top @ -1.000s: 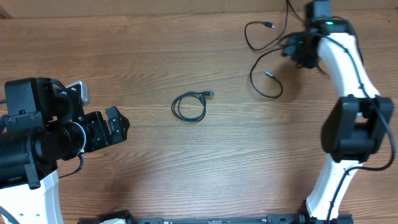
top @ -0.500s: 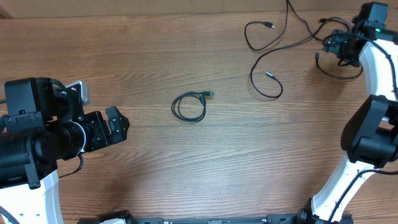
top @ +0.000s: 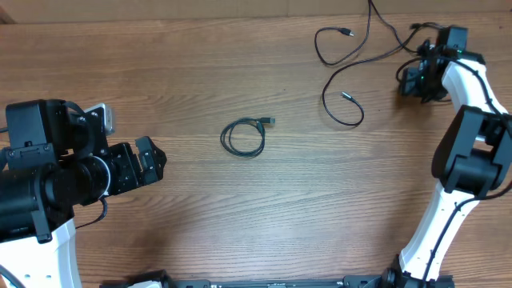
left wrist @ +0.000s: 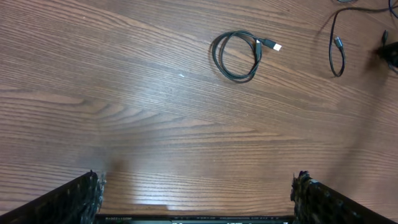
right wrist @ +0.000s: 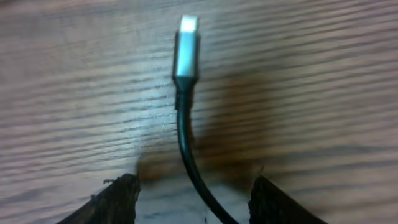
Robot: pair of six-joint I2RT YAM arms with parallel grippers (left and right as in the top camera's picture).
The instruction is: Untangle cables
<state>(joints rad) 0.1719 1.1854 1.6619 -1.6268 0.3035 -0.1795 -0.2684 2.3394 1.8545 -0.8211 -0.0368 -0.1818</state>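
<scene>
Our right pincer (right wrist: pixel 194 190), far right of the coiled cable (top: pixel 244 137), sits open around a loose cable (right wrist: pixel 186 59), maybe not touching, so next we squeeze and pull.

Coiled cable (top: pixel 242 138): thin black cord wound into a small neat ring, lying flat mid-table.
Its plug (top: pixel 270 122): pale tip, sticking out at the ring's upper right.
Loose cables (top: pixel 325 100): black strands sprawled in open loops at the far right, crossing one another.
Close-up end (right wrist: pixel 186 55): silver plug, with its cord curving away.
</scene>
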